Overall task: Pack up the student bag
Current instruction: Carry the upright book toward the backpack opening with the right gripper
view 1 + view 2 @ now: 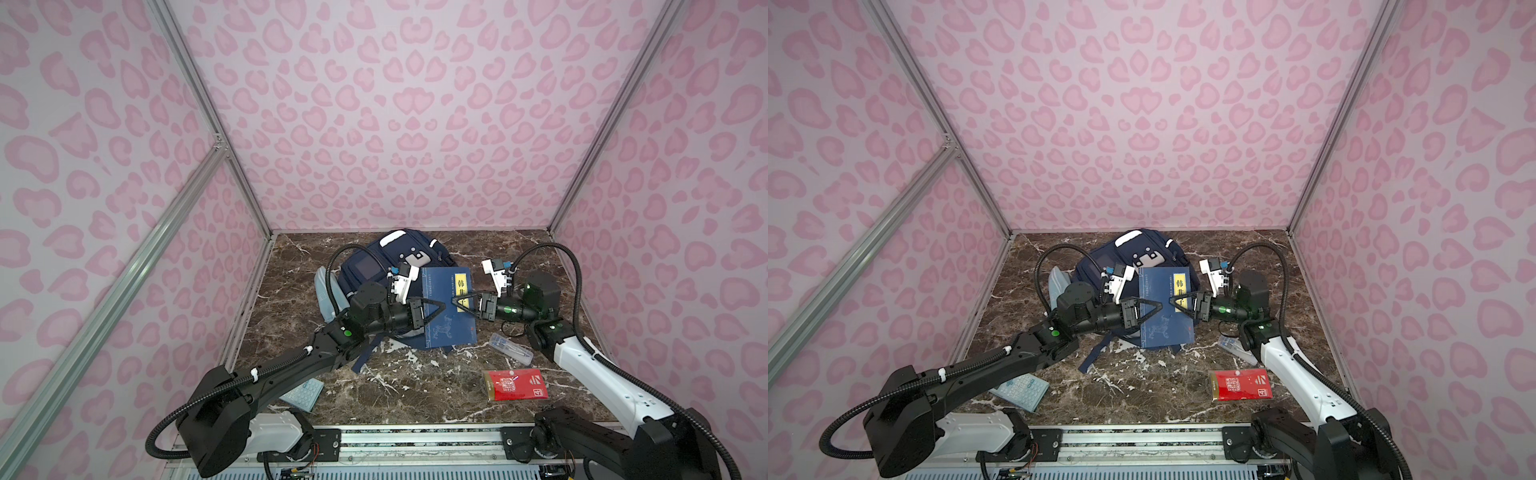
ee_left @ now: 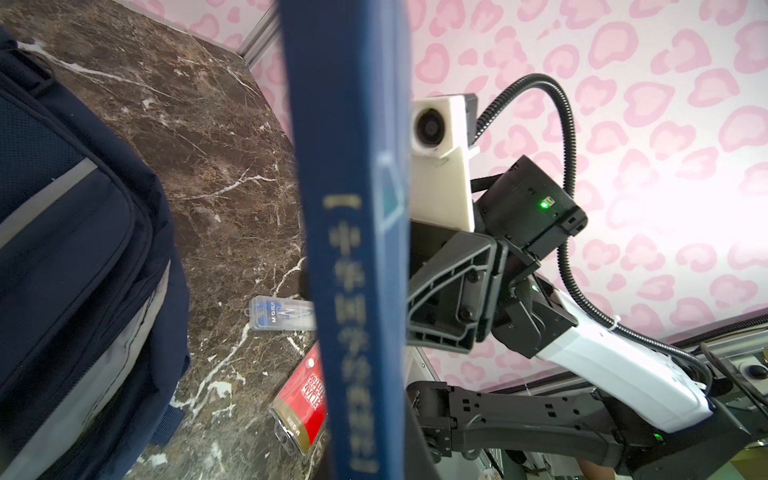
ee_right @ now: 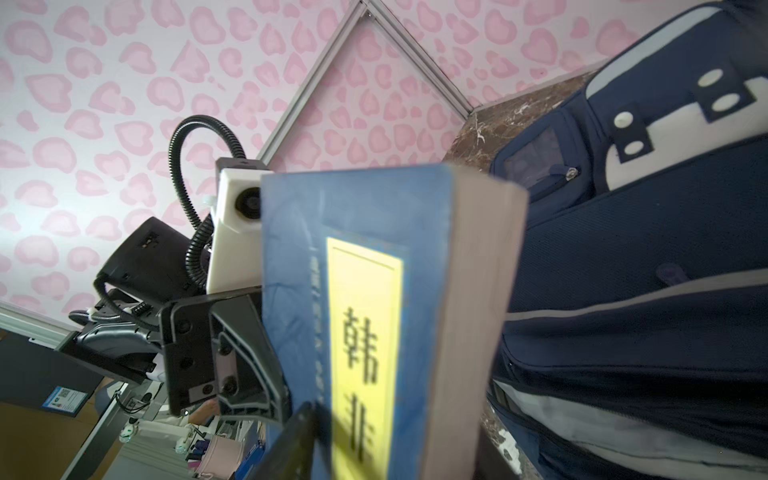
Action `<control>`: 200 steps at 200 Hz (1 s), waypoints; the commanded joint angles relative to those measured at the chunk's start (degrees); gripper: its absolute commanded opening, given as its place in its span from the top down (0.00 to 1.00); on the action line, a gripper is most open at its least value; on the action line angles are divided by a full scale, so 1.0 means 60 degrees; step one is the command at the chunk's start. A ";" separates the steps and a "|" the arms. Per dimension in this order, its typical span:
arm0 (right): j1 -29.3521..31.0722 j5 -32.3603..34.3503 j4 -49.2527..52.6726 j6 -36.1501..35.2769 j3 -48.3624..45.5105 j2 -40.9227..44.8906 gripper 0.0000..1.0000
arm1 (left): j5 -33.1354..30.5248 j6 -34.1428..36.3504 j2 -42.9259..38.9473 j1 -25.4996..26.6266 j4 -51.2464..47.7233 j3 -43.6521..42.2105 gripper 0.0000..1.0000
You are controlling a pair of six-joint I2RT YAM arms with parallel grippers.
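Observation:
A blue book [image 1: 446, 316] with a yellow title label is held level above the navy student bag [image 1: 374, 266], which lies at the back centre of the marble table in both top views. My left gripper [image 1: 440, 306] is shut on the book's spine side [image 2: 353, 249]. My right gripper [image 1: 455, 300] straddles the opposite edge by the label. In the right wrist view its upper finger [image 3: 291, 440] hovers just off the cover [image 3: 374, 291] and casts a shadow on it; the lower finger is hidden under the book. The bag's white patch [image 3: 665, 124] shows beside the book.
A light-blue pouch [image 1: 328, 295] leans against the bag's left side. A clear pen case [image 1: 511, 349] and a red packet [image 1: 517, 384] lie front right. A pale calculator [image 1: 302, 394] lies front left under my left arm. Pink patterned walls enclose the table.

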State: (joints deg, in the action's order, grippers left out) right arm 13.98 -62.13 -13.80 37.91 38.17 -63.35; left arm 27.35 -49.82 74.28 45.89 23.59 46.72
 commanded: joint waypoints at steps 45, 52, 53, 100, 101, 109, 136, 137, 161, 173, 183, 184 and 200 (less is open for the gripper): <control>-0.0552 0.1028 0.1425 -0.0833 -0.0186 0.0451 1.00 | -0.2097 0.1253 -0.0185 0.0030 -0.2161 0.0627 0.19; -0.0791 0.1708 0.2128 -0.0945 -0.0089 0.0518 1.00 | -0.3087 0.1803 -0.0275 0.0072 -0.3031 0.0742 0.19; -0.0835 0.1820 0.2192 -0.0951 -0.0069 0.0521 1.00 | -0.3230 0.1875 -0.0285 0.0079 -0.3152 0.0762 0.19; -0.2011 0.4268 0.4212 -0.0531 0.0008 0.0418 1.00 | -0.6275 0.4272 0.0966 0.0285 -0.5390 0.1490 0.31; -0.2024 0.4279 0.4194 -0.0524 0.0002 0.0412 1.00 | -0.6325 0.4332 0.1017 0.0296 -0.5408 0.1517 0.31; -0.2098 0.4355 0.4110 -0.0497 -0.0111 0.0345 1.00 | -0.6603 0.4718 0.1473 0.0378 -0.5572 0.1756 0.33; -0.2406 0.4125 0.4358 -0.0716 -0.0063 0.0100 1.00 | -0.6929 0.5937 0.3173 0.0562 -0.6101 0.2853 0.41; -0.2412 0.4127 0.4347 -0.0712 -0.0063 0.0100 1.00 | -0.6923 0.5985 0.3211 0.0566 -0.6101 0.2887 0.41; -0.2689 0.4042 0.4373 -0.0693 -0.0108 0.0245 1.00 | -0.6514 0.6586 0.4631 0.0584 -0.5920 0.3600 0.40; -0.2766 0.4028 0.4448 -0.0771 -0.0065 0.0303 1.00 | -0.6562 0.6671 0.5239 0.0597 -0.6082 0.4027 0.38; -0.2826 0.3997 0.4601 -0.0911 -0.0008 0.0329 1.00 | -0.6789 0.6696 0.5736 0.0653 -0.6254 0.4436 0.37; -0.2827 0.3997 0.4615 -0.0927 -0.0006 0.0331 1.00 | -0.6802 0.6701 0.5782 0.0655 -0.6265 0.4470 0.37; -0.2906 0.3930 0.4786 -0.1110 0.0009 0.0321 1.00 | -0.6997 0.6750 0.6340 0.0741 -0.6447 0.4930 0.33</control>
State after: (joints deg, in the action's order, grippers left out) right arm -2.85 -37.54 13.80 33.36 37.85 -61.58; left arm -12.05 -11.97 108.75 49.69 -12.53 72.97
